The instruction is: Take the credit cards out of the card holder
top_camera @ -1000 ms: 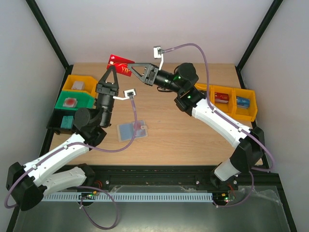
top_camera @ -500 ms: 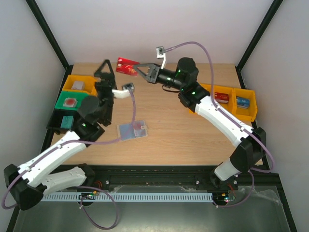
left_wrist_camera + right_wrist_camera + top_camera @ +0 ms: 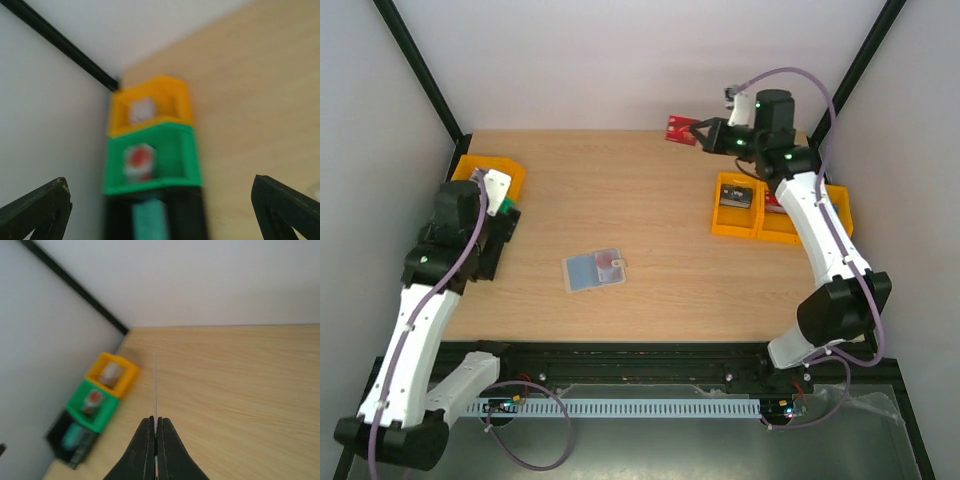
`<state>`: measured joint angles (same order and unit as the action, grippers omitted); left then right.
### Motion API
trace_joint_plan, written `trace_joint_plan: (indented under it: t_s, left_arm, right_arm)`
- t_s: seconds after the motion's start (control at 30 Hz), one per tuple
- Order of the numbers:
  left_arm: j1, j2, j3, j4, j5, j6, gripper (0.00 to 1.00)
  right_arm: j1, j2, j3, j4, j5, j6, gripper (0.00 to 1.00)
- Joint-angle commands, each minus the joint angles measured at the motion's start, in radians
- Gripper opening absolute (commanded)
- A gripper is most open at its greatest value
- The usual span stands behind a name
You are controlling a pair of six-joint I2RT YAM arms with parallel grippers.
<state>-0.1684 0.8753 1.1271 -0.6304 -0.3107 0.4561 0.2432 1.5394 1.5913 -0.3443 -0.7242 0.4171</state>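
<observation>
The card holder (image 3: pixel 593 270) lies open and flat mid-table, blue inside, with a reddish patch near its small tab. My right gripper (image 3: pixel 699 133) is at the far edge of the table, shut on a red credit card (image 3: pixel 679 130) held above the wood. In the right wrist view that card (image 3: pixel 155 385) shows edge-on as a thin line rising from the shut gripper (image 3: pixel 156 424). My left gripper (image 3: pixel 160 210) stands wide open with nothing between its fingers (image 3: pixel 45 202), over the bins at the left edge, far from both the holder and the card.
Stacked at the left edge are a yellow bin (image 3: pixel 480 167), a green bin (image 3: pixel 152 160) and a black bin (image 3: pixel 190 215), each holding small items. Yellow bins (image 3: pixel 737 205) stand at the right, under the right arm. White walls and a black frame enclose the table.
The red card passed from my left gripper to my right. The left opened and drew back over the left bins. The right shut on the card and swung it a little to the right.
</observation>
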Motion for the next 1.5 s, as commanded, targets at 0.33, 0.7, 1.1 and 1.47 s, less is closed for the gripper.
trace_joint_plan:
  t_s: [0.33, 0.7, 1.1, 1.47]
  left_arm:
    - [0.125, 0.095, -0.209, 0.009, 0.488, -0.332, 0.99]
    - [0.13, 0.115, -0.211, 0.011, 0.486, -0.332, 0.99]
    - [0.13, 0.127, -0.211, 0.011, 0.482, -0.334, 0.99]
    - [0.136, 0.127, -0.211, 0.012, 0.481, -0.335, 0.99]
  right_arm:
    - [-0.38, 0.249, 0.136, -0.487, 0.575, -0.333, 0.02]
    - [-0.443, 0.419, 0.207, -0.569, 0.583, -0.364, 0.02]
    - [-0.559, 0.518, 0.243, -0.582, 0.176, -0.388, 0.02]
    - [-0.596, 0.617, 0.32, -0.631, 0.054, -0.418, 0.02]
